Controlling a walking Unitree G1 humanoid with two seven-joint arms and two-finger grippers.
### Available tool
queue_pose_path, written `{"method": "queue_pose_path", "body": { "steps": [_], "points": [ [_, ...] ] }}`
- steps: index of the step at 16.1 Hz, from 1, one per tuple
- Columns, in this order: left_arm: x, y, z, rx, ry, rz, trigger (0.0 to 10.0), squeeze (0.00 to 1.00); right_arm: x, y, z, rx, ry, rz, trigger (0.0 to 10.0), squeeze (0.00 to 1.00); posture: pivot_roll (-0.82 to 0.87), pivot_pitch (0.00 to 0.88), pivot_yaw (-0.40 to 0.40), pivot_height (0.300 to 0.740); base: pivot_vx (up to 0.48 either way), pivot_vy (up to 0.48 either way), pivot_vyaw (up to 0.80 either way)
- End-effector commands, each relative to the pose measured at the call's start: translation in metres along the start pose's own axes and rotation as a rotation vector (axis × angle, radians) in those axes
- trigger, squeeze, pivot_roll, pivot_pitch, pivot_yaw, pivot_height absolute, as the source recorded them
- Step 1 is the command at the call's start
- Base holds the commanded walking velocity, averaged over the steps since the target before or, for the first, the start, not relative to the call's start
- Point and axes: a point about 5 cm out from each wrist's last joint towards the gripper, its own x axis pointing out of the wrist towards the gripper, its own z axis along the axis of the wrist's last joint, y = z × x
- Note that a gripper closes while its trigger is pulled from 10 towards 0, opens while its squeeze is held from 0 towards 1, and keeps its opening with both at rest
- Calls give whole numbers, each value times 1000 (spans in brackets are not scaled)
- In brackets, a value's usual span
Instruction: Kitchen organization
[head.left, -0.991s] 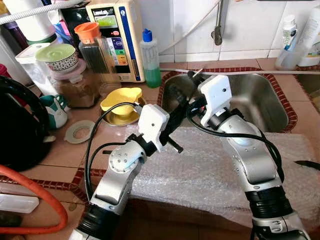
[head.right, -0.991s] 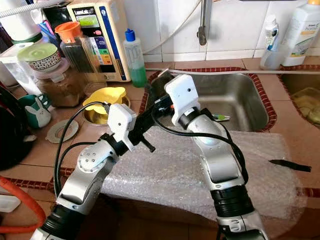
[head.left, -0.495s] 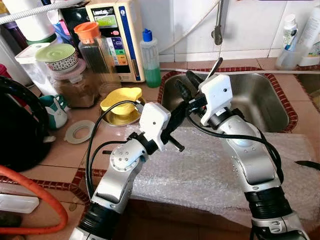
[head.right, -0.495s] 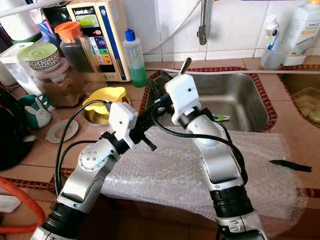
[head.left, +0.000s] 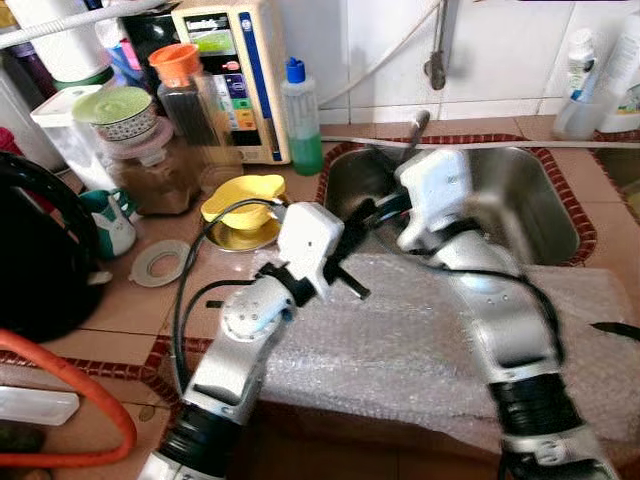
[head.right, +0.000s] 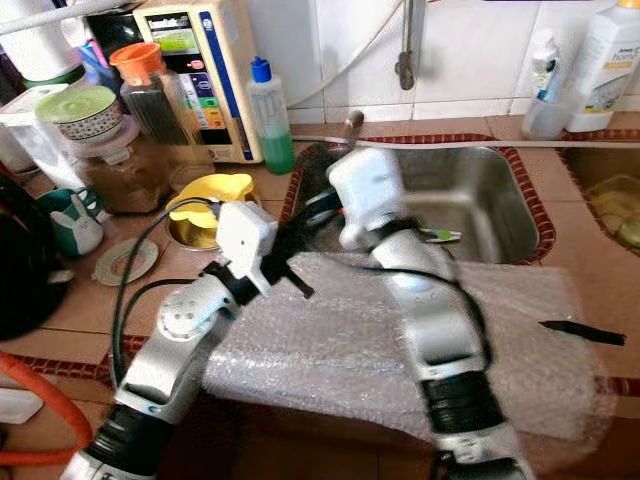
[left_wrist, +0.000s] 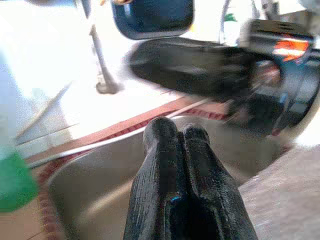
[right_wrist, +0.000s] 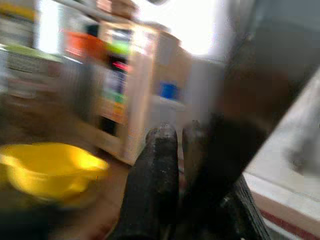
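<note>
- Your left gripper (left_wrist: 177, 137) is clenched on nothing, up over the near left corner of the sink (head.left: 535, 205).
- Your right gripper (right_wrist: 172, 135) looks pinched too, with a thin metal stick (head.left: 412, 133) poking up by it. I cannot tell if it holds that.
- The bubble wrap (head.left: 420, 335) covers the worktop's front edge, maybe for drying things.

**No legible writing**

The cream appliance (head.right: 197, 75) against the wall carries a dark brand strip and coloured button labels — too small and blurred to read. The white bottle (head.right: 607, 60) bears a label, likewise unreadable.
</note>
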Motion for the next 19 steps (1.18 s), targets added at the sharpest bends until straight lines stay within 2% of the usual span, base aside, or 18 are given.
{"method": "queue_pose_path", "body": {
  "steps": [1,9,13,15,17,18,19],
  "points": [
    [-3,5,2,6,-10,27,10000,1000,1,-3,1,3,0,-20,0,0,-292,71,171,740,0,0,0],
    [-5,9,0,17,-3,60,10000,1000,1,-9,0,-22,-1,-36,0,0,-288,73,167,740,0,0,0],
    [-13,12,-7,-14,31,78,10000,1000,-13,-29,-24,-123,80,-51,0,0,-286,74,171,740,0,0,0],
    [-20,10,-7,-40,42,76,10000,1000,-22,-41,-41,-246,151,-53,0,0,-284,77,173,740,0,0,0],
    [-25,8,-4,-98,46,66,10000,1000,-27,-53,-53,-301,209,-59,0,0,-269,85,176,740,0,0,0],
    [-26,8,-4,-110,48,61,10000,1000,-29,-55,-56,-322,226,-54,0,0,-269,85,176,740,0,0,0],
    [-29,5,-3,-110,63,22,10000,1000,-35,-64,-65,-375,253,-55,0,0,-259,88,175,740,0,0,0]
  ]
}}
